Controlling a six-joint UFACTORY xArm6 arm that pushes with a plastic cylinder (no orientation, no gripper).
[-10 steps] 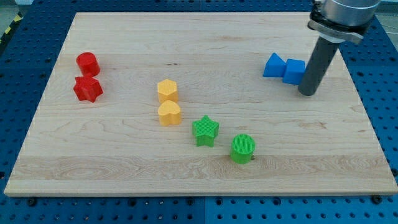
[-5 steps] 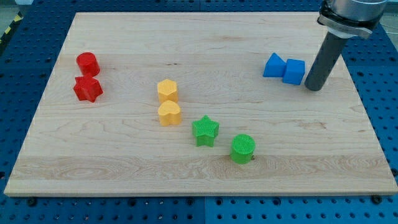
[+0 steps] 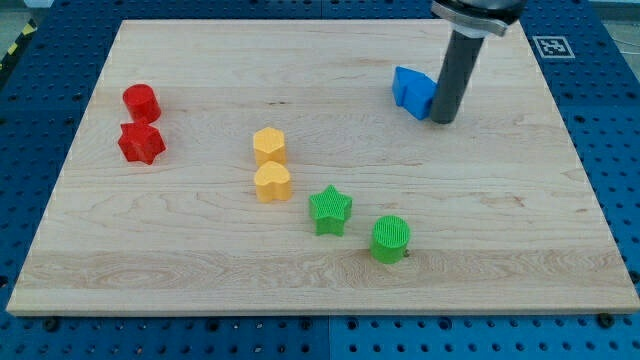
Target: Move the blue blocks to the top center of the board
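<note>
My tip (image 3: 442,120) is pressed against the view's right of the blue blocks (image 3: 412,91), upper right of the wooden board (image 3: 300,60).

No jaws here, just a bare rod, nothing grasped. The rod hides part of the pair (second shape unclear), so an off-centre push could split them or spin one away. Red, yellow and green blocks sit well apart. Around the board: blue perforated table (image 3: 610,150), a marker tag (image 3: 549,45).

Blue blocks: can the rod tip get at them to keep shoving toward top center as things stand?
Probably yes. My tip sits against the blue blocks on their right side, and nothing lies on the board to their left toward top center. The rod hides part of them.
</note>
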